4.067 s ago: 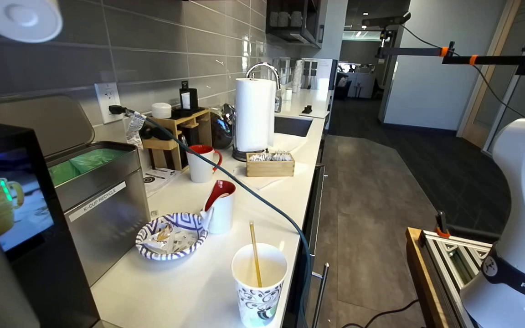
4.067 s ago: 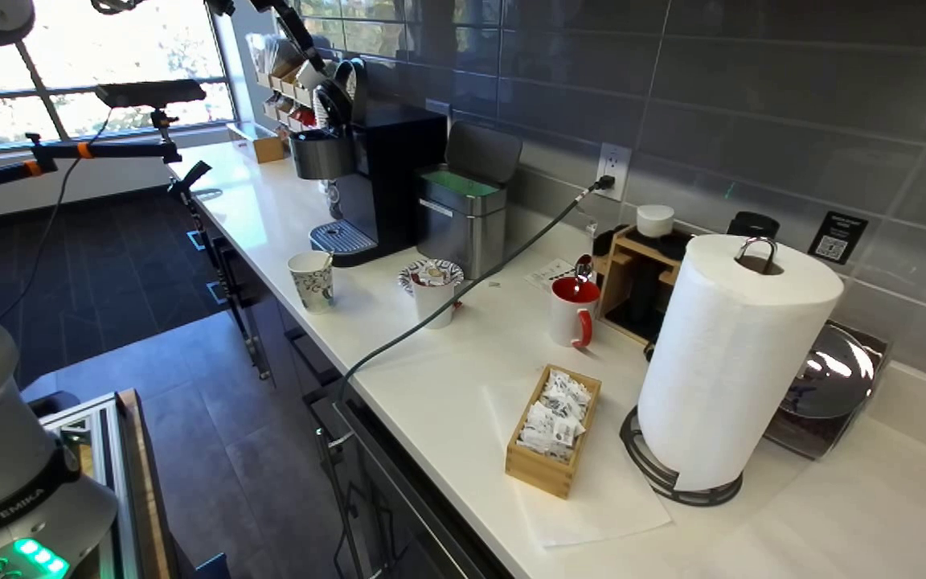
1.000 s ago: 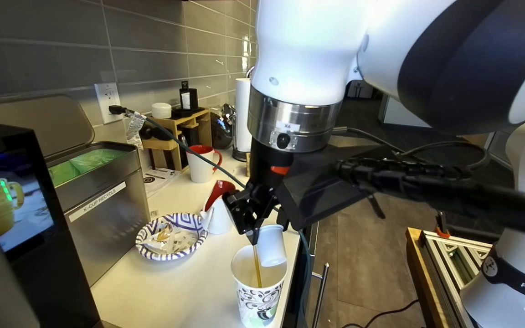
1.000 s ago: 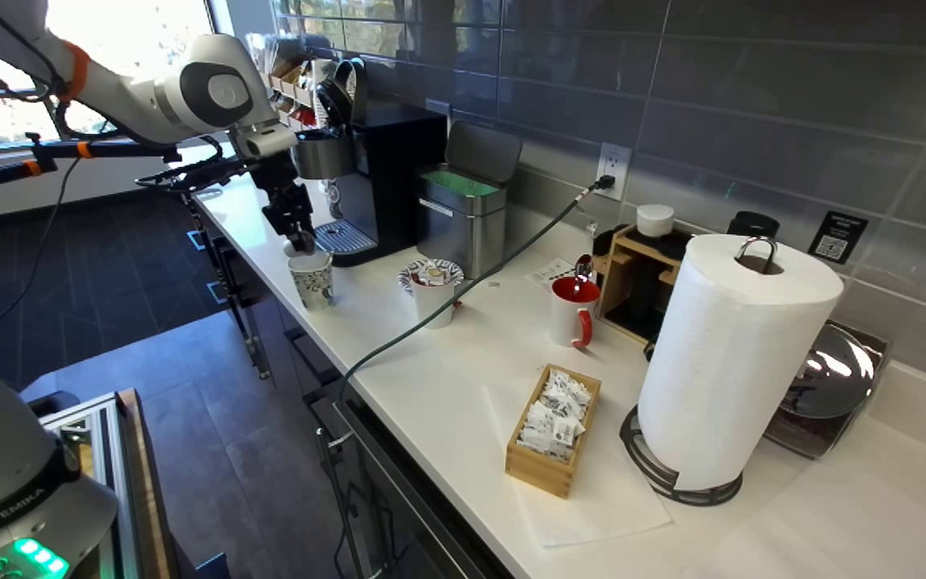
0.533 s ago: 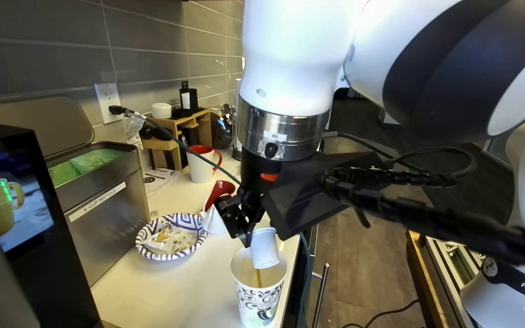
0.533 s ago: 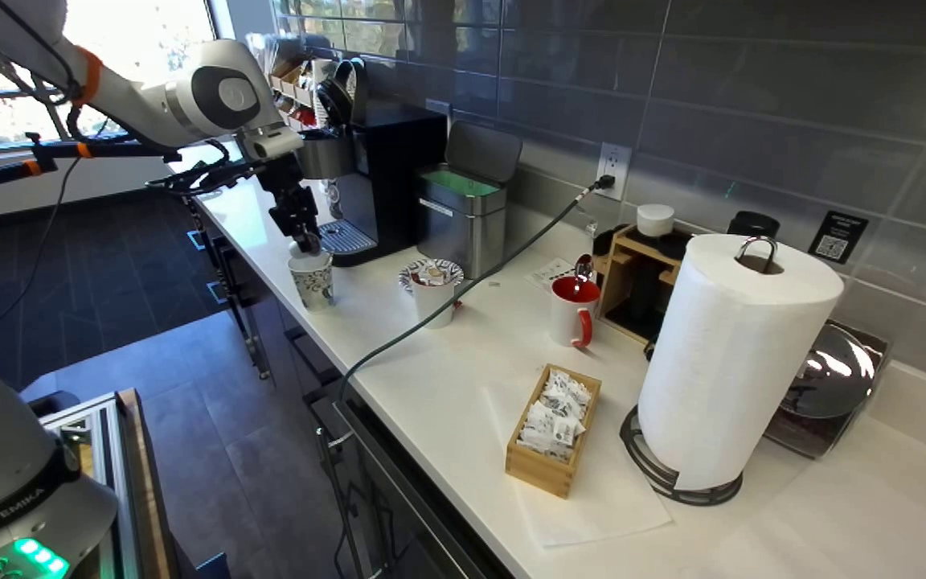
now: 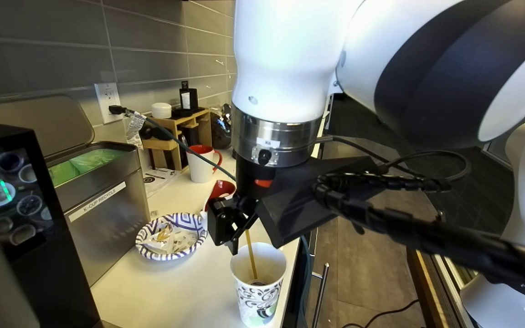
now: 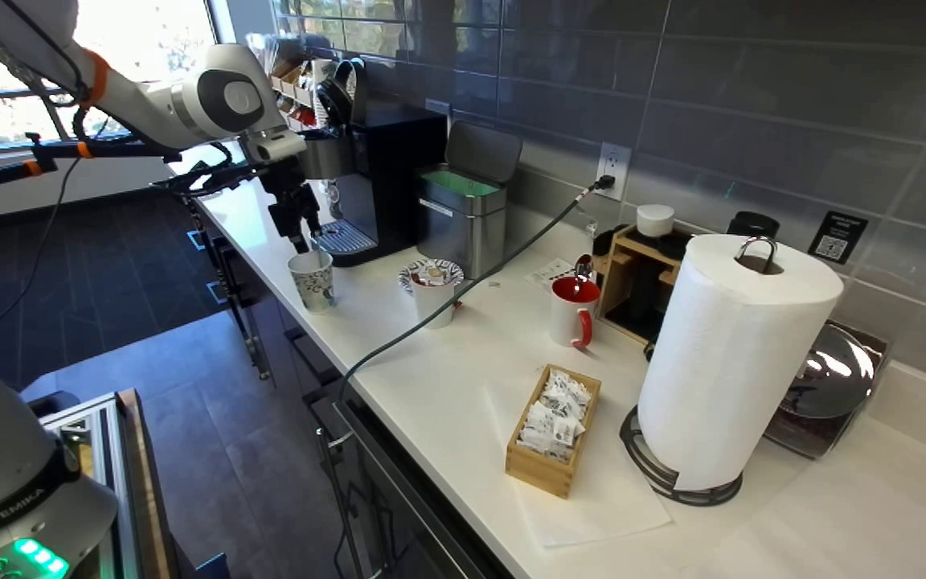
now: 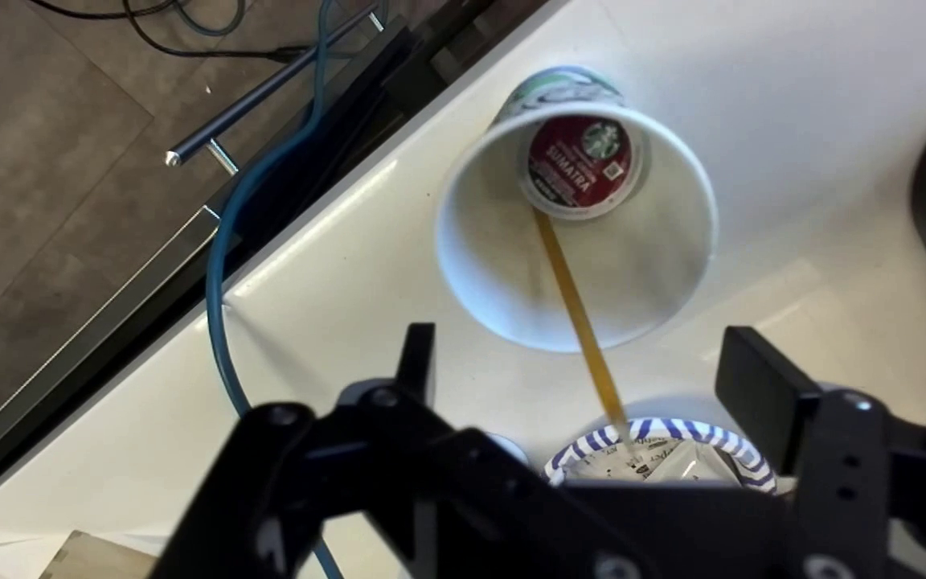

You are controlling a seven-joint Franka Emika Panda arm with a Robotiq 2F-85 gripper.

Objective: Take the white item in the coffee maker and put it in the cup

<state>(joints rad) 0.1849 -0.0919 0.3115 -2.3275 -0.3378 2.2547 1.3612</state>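
Inside the cup [image 9: 640, 257], the pod [image 9: 579, 161], which I'm taking as the task's white item, is lying with its red SUMATRA lid facing up and its pale rim showing; whether it's sitting flat, can't tell. Leaning in the cup, a stir stick [image 9: 579, 314] is reaching down to the pod's edge. Just above the cup, the gripper [image 9: 583, 358] is holding nothing, its fingers [image 9: 764, 386] standing wide apart; whether it's touching the stick, can't tell. Near the cup, not touching it, the patterned bowl [image 7: 185, 222] is sitting; near the cup too, the coffee maker [image 8: 403, 173] is standing. Step in hand: placing is looking finished, pod free of the gripper, only backing off pending. Next move is calling for a slow, straight lift off the cup, not snagging the stick or tipping the cup.
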